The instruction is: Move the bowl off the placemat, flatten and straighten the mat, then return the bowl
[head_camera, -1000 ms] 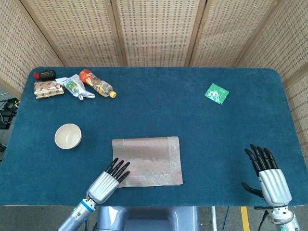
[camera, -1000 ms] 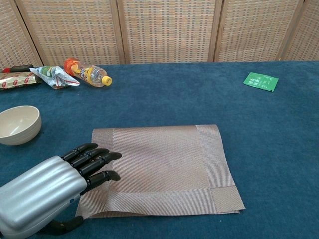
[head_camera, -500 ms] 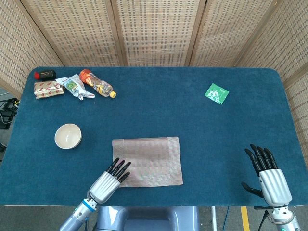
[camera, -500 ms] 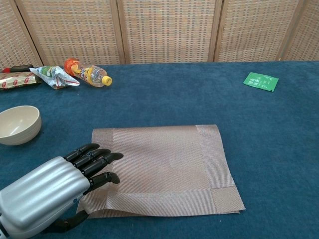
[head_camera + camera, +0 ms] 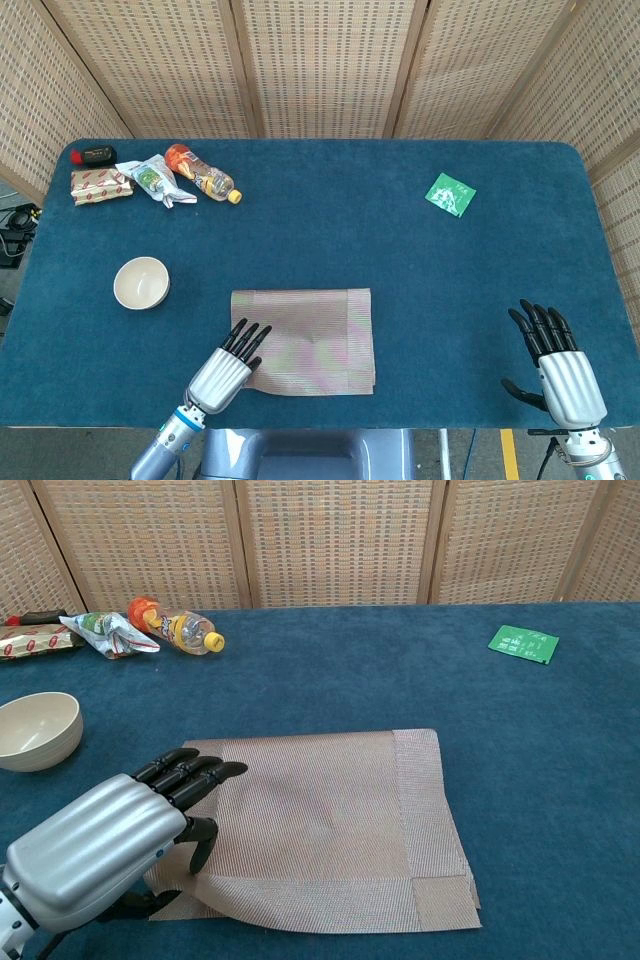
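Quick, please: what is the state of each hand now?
Left hand: partly closed, fingers pinching the placemat's edge.
Right hand: open, holds nothing.

Bright, even, diffuse light with no glare – both views are sharp, and only a soft shadow lies under the left hand – no edge distortion shows

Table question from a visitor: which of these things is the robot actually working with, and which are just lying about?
Part of the job:
placemat
bowl, standing off the mat
left hand, fingers pinching the mat's edge

Just lying about:
bottle
snack wrappers
green packet
right hand, idle at the table edge
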Controlling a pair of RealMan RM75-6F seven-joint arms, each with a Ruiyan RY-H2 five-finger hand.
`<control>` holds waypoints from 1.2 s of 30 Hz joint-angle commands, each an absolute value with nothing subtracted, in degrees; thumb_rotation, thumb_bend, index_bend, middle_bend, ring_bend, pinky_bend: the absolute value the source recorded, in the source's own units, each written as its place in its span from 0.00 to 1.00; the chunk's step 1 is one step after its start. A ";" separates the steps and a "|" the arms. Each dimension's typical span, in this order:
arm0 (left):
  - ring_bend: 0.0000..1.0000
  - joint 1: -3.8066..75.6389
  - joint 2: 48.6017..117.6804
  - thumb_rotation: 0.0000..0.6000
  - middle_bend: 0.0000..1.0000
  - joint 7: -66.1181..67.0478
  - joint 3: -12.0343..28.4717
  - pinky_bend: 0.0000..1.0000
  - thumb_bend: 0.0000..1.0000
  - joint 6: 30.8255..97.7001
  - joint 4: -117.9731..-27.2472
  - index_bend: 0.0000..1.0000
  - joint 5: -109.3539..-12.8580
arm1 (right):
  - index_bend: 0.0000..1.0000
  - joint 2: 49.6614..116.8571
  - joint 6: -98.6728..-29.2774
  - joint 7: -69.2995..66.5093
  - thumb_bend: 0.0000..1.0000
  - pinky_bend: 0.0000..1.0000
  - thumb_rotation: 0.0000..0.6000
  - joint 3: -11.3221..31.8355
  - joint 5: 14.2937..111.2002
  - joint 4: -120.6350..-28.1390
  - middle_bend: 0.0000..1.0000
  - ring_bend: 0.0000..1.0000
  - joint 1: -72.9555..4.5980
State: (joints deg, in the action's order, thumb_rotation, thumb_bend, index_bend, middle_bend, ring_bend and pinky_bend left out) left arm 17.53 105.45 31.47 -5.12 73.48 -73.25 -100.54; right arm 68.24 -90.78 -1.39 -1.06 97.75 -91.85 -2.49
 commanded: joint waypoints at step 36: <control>0.00 37.56 96.37 1.00 0.00 37.30 23.78 0.00 0.46 58.13 -81.34 0.69 -75.98 | 0.00 69.47 -87.82 2.67 0.18 0.00 1.00 1.27 91.95 -91.27 0.00 0.00 -3.16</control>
State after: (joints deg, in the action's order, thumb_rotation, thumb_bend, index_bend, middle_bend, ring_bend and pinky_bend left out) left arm 34.70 96.56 35.37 20.86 60.71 -82.81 -79.78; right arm 69.47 -87.81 2.65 1.25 91.96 -91.26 -3.16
